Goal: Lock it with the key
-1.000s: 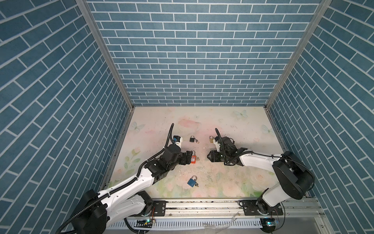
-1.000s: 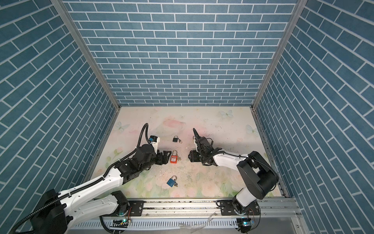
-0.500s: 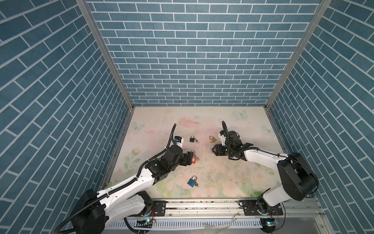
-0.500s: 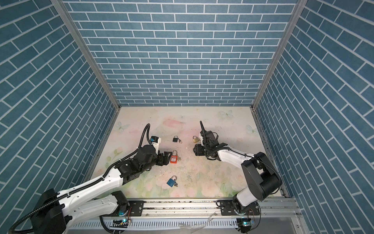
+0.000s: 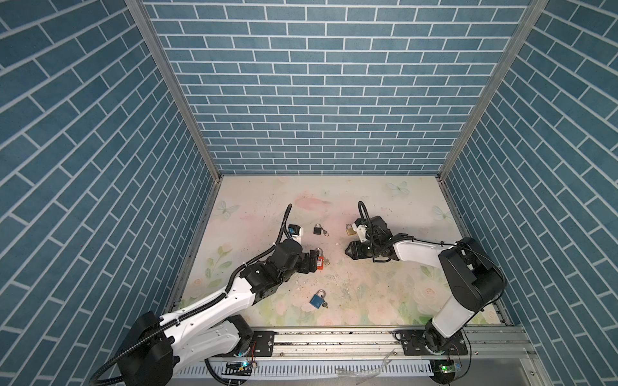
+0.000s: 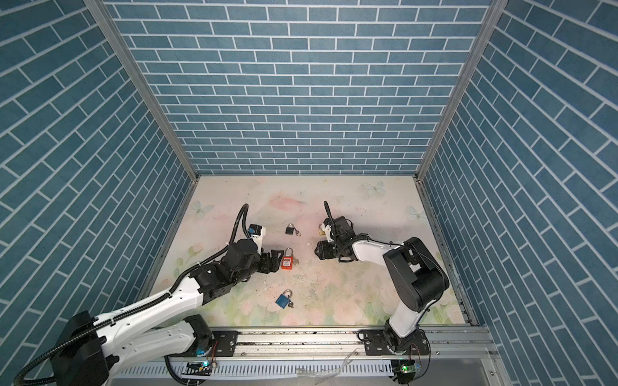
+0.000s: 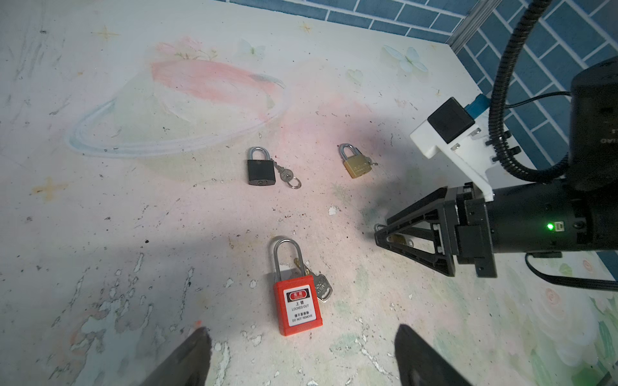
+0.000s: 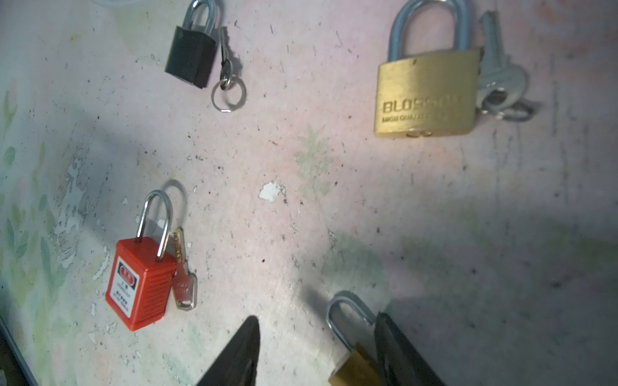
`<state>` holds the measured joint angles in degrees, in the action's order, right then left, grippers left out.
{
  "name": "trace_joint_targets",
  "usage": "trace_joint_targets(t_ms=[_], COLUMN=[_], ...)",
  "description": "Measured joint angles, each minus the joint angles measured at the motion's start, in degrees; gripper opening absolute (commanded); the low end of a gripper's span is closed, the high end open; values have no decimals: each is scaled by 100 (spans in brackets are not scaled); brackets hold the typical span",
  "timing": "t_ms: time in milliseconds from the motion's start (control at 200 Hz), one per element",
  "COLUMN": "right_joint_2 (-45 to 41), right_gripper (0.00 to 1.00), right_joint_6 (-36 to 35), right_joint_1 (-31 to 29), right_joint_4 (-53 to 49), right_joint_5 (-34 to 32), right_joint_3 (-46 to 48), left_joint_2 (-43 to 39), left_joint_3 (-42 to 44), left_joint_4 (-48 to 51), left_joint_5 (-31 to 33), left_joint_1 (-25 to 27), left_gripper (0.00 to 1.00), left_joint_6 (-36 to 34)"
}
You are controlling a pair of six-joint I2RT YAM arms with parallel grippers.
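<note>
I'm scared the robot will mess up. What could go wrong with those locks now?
1. The small brass padlock lies against one finger of the open right gripper, off-centre. Closing may twist it or push it away.
2. The red padlock has its key tucked right beside it. The open left gripper might catch both together.

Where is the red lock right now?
In both top views the red padlock lies left of the middle, just ahead of the open left gripper, its key beside it.
</note>
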<state>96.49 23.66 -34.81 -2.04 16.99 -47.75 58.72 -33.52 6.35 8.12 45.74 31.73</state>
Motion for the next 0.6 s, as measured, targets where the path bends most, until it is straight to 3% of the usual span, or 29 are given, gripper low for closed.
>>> trace_joint_targets(t_ms=[600], right_joint_2=[-389], right_gripper=[55], right_joint_6=[474], right_joint_1=[-409], right_joint_4=[-9], right_joint_5=[-175], right_joint_3=[393], left_joint_2=[72], left_joint_3=[-11], left_joint_4=[-13], left_joint_5=[0], left_joint_1=[31], left_gripper=[87], left_joint_6=[0])
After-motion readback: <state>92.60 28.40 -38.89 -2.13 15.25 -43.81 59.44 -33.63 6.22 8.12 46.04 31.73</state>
